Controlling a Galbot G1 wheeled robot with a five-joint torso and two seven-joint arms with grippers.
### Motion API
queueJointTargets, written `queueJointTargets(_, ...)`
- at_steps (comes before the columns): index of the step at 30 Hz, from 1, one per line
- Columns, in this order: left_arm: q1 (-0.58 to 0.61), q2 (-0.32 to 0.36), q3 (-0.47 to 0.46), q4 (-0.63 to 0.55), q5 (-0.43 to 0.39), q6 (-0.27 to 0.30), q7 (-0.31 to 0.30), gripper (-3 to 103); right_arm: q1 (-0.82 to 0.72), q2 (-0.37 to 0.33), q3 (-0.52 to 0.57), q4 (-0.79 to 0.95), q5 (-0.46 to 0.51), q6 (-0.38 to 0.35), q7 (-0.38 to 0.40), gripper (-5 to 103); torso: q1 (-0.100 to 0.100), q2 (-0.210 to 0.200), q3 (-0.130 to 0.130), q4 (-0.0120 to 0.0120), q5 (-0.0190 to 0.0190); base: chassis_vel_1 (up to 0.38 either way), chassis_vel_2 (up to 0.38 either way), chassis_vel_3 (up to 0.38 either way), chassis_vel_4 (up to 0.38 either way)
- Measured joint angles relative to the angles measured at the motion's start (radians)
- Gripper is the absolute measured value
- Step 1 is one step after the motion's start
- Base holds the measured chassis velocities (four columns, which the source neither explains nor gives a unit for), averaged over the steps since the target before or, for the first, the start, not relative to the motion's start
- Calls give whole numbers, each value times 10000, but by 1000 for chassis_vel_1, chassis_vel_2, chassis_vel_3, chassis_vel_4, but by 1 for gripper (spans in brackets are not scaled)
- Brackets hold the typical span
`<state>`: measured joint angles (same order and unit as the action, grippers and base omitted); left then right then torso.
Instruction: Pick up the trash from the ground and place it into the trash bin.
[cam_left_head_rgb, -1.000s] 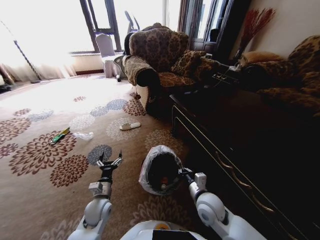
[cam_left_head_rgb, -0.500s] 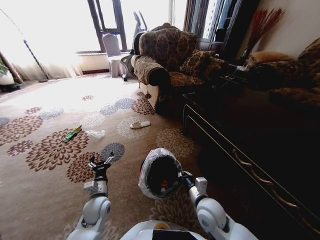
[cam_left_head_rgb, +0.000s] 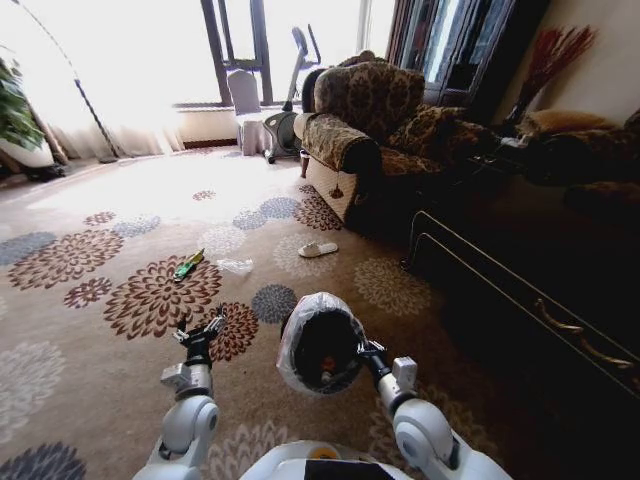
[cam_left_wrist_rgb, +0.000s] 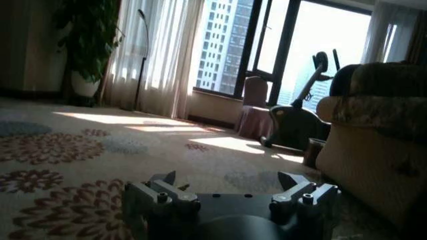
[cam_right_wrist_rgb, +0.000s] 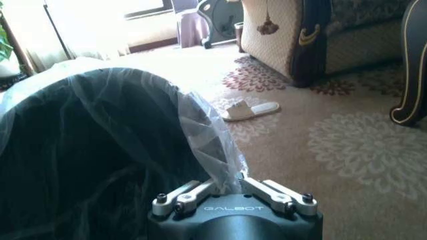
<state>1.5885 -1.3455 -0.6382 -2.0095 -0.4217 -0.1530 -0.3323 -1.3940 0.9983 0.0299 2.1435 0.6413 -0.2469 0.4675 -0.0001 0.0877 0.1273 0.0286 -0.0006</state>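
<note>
Flowered carpet (cam_left_head_rgb: 120, 400) runs toward bright windows. My right gripper (cam_left_head_rgb: 365, 349) is clamped on the trash bin (cam_left_head_rgb: 322, 344) rim, carrying it along, while my left gripper (cam_left_head_rgb: 199, 330) hangs spread and empty, ready. The green wrapper (cam_left_head_rgb: 188, 264) and clear film (cam_left_head_rgb: 236, 266) lie at eleven o'clock, close together.

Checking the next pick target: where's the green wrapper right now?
In the head view the green wrapper lies on the carpet ahead and to the robot's left, beyond the open left gripper, just left of a clear plastic film.
</note>
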Motion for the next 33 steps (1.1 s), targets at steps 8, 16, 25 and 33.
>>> queueJointTargets(8, 44, -80, -388, -116, -119, 181, -125, 100, 41, -32, 260, -78, -104, 392, -378, 0, 1, 1, 0, -7, 6, -1, 25, 34, 15)
queueJointTargets(16, 234, -168, -621, -67, -136, 207, -57, 100, 211, -12, 268, -232, -293, 602, -459, 0, 1, 1, 0, -3, 7, 15, 16, 39, 36)
queueJointTargets(25, 94, -79, -544, 387, 392, 68, 353, 100, 331, -21, 237, -309, -329, 428, -426, 0, 1, 1, 0, -2, 7, 95, 92, 85, 81)
queueJointTargets(33, -814, 641, -94, 1609, 1150, -399, 2548, 100, -18, -60, 559, -190, -285, 146, -202, 0, 1, 1, 1, -5, 7, 61, 55, 65, 54)
